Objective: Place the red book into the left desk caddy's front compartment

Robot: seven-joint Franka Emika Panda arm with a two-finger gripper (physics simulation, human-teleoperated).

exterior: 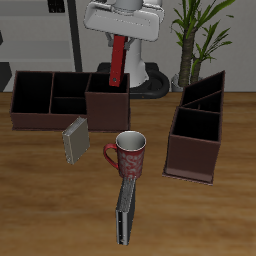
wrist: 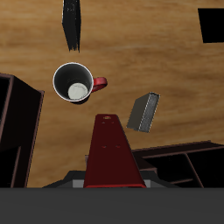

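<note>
My gripper [exterior: 121, 38] is shut on the red book [exterior: 118, 62], a thin dark-red hardcover that hangs upright from the fingers, high above the table near its back. In the wrist view the red book [wrist: 112, 153] runs out from the gripper [wrist: 112, 182]. The book hangs over the tall end compartment of the left desk caddy [exterior: 105, 115]. The right desk caddy [exterior: 190, 160] is dark brown and stands apart from the book across the table, with its front compartment nearest the table's front edge. Its wall also shows in the wrist view [wrist: 17, 122].
A red patterned mug [exterior: 131, 155] stands mid-table and also shows in the wrist view [wrist: 74, 83]. A grey book [exterior: 75, 140] leans beside the other caddy. A black book [exterior: 125, 205] lies near the front edge. A potted plant [exterior: 195, 30] stands behind the table.
</note>
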